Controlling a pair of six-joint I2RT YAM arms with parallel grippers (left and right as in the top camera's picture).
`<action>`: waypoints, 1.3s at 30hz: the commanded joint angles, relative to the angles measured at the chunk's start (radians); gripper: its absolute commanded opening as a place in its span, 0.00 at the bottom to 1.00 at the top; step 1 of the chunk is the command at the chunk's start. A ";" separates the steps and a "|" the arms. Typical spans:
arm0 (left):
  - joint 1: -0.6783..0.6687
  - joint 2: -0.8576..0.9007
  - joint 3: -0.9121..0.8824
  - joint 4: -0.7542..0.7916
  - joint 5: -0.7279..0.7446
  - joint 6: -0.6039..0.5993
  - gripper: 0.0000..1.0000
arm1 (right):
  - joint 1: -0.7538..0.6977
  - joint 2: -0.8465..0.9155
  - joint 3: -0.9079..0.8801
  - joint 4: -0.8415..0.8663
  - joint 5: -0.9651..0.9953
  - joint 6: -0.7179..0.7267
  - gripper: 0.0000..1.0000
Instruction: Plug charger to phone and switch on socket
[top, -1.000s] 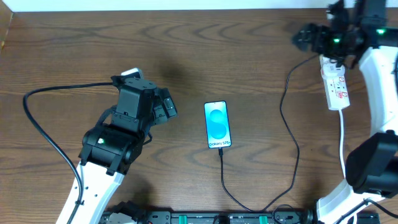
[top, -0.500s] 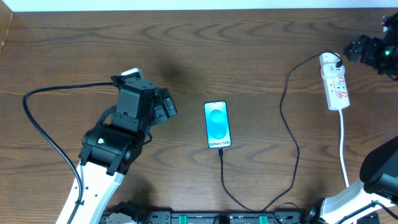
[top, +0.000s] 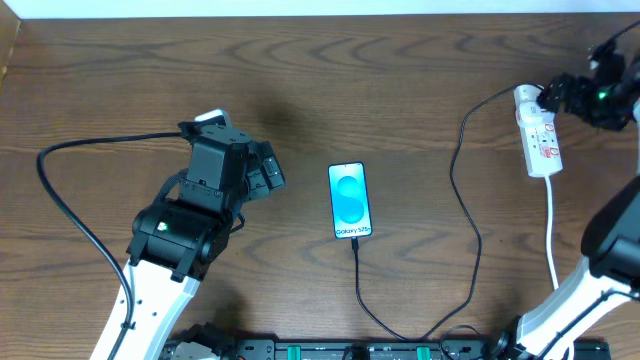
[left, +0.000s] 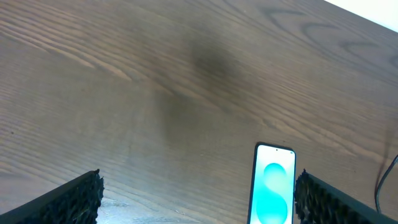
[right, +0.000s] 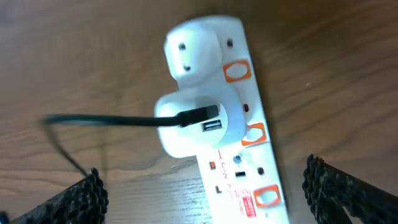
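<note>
Charger (right: 112, 120) plugged into socket (right: 258, 102) shows most clearly from right wrist; left gripper (left: 198, 183) and right gripper (right: 202, 174) gape empty.

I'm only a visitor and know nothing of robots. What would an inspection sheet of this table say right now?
Surface: brown wooden table.
Job's things: phone flat, screen lit, charger plugged into its near edge; other end in a white adapter on the socket; switch state unclear.
Clutter: nothing seen.
Grippers: left gripper open, left of phone; right gripper open, at socket's far end.
Cables: white cord trails from socket; black arm cable loops at left.
Surroundings: pale strip beyond far edge.
</note>
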 joint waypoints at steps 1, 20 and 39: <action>0.001 0.003 0.008 0.000 -0.017 0.017 0.97 | -0.005 0.046 0.013 0.001 -0.053 -0.044 0.99; 0.001 0.003 0.008 0.000 -0.017 0.017 0.98 | 0.000 0.132 -0.001 0.098 -0.134 -0.071 0.99; 0.001 0.003 0.008 0.000 -0.017 0.017 0.98 | 0.033 0.136 -0.002 0.050 -0.134 -0.025 0.99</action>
